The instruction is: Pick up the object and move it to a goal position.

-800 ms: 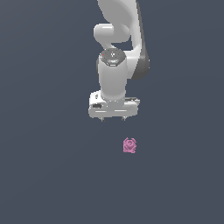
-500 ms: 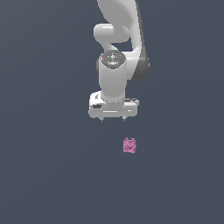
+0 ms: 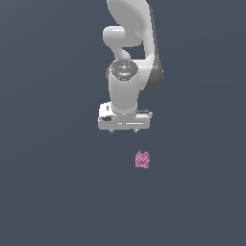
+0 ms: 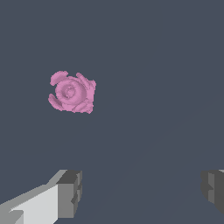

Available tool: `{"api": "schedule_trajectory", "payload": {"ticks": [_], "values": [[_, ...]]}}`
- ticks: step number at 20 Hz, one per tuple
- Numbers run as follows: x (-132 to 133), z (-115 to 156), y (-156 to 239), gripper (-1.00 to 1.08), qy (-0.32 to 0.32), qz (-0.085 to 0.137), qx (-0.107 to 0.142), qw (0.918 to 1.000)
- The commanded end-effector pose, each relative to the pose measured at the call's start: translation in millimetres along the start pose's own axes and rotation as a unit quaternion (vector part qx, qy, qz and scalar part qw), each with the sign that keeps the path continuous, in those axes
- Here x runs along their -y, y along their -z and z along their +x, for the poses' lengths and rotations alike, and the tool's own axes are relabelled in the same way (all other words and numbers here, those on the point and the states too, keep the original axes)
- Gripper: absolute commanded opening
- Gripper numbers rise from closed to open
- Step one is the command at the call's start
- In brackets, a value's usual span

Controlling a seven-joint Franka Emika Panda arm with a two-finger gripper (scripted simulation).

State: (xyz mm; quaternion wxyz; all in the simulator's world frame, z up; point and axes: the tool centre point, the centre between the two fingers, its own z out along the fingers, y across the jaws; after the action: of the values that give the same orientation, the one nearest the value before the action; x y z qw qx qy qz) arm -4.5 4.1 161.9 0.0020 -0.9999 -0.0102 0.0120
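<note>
The object (image 3: 142, 159) is a tiny pink lumpy block with a round swirl on its face, lying on the dark grey floor. In the exterior view it sits below my gripper (image 3: 123, 131) and a little toward the exterior view's right, well apart from it. The wrist view shows the object (image 4: 71, 92) ahead of the fingers (image 4: 70, 193), off to one side and outside the gap between them. My gripper (image 4: 140, 190) is open, its fingers spread wide with nothing between them.
Around the object there is only a flat, uniform dark grey surface. The white arm (image 3: 130, 43) rises from the gripper toward the top of the exterior view.
The gripper has dropped slightly toward the object. The object has stayed where it was.
</note>
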Motion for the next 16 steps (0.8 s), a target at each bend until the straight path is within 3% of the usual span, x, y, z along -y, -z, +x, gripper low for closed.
{"api": "schedule_trajectory", "payload": {"ticks": [1,8,16], "values": [[2,2,-2,1.0,-0.001,0.0,0.0,1.0],[18,21,-14,1.0,-0.014,-0.001,-0.003,0.9999],[55,55,-44,1.0,-0.042,-0.002,-0.008,0.9991]]}}
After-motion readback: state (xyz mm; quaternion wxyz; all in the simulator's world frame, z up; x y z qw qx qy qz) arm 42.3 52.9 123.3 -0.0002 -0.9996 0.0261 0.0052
